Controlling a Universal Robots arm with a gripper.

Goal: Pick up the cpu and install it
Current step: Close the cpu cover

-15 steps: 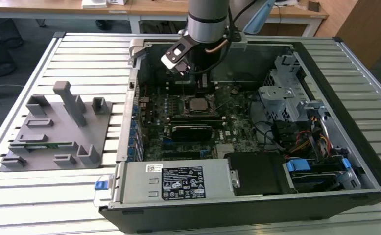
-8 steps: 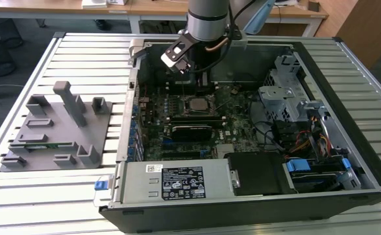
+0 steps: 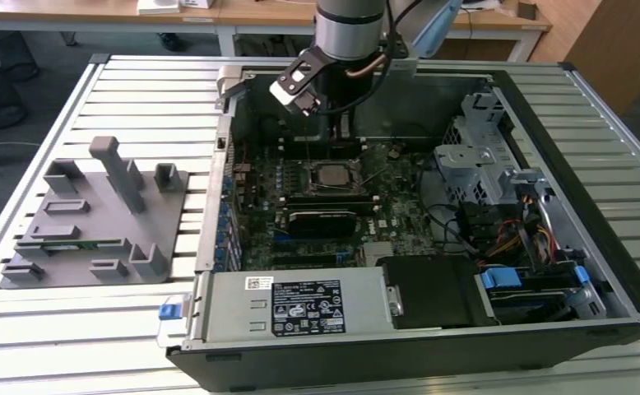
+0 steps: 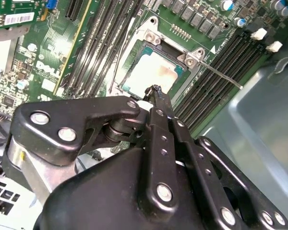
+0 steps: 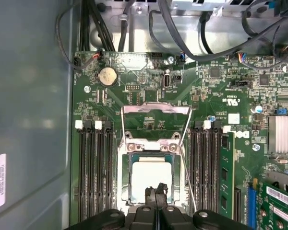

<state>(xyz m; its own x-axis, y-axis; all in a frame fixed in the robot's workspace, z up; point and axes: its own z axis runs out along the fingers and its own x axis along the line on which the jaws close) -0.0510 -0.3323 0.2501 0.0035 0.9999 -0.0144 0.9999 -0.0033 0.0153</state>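
Note:
The cpu, a small square chip with a silvery-white top, lies flat in the motherboard socket; it also shows in the second wrist view as the cpu and in the exterior view as the cpu. The socket's metal load frame is swung open beside it. My gripper hangs just above one edge of the chip, fingers pressed together with nothing between them. In the second wrist view the gripper tip is over the chip's edge. In the exterior view the gripper reaches down into the computer case.
A thin socket lever runs beside the socket. Memory slots flank it, one holding a green stick. Cables and a drive cage crowd the case. A grey plastic tray sits at the exterior view's left.

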